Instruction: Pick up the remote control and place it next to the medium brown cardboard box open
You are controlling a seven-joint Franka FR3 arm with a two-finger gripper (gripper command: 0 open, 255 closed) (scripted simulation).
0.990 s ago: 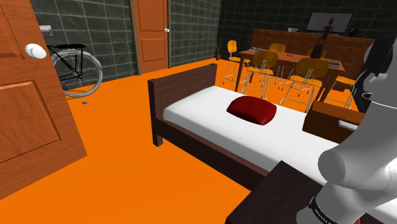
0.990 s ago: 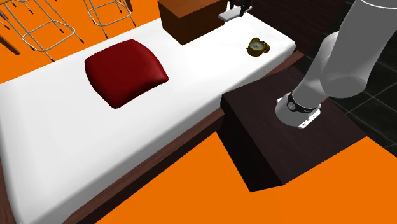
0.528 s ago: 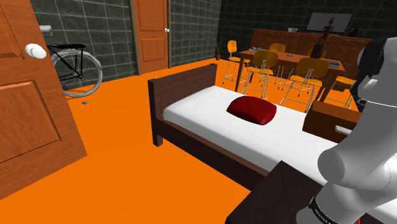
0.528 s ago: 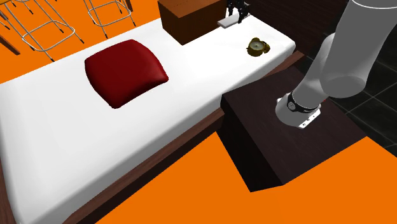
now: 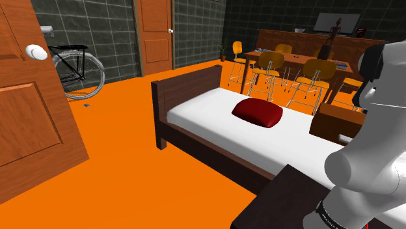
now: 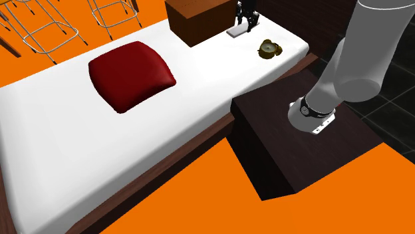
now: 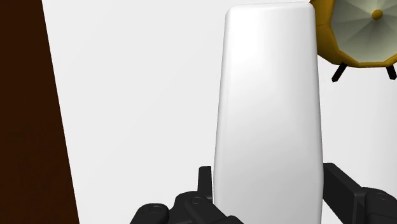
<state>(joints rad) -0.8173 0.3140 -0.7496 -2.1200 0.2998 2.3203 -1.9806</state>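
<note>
The gripper (image 7: 269, 181) has the white remote (image 7: 267, 95) pinched between its fingers; it's over the bed (image 6: 199, 86), near the brown box (image 6: 193, 16).

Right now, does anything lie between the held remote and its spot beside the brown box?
Nothing visible. The black gripper clasps the white oblong remote control over bare white bed sheet beside the brown box; the gold alarm clock sits clear on the remote's other side.
</note>
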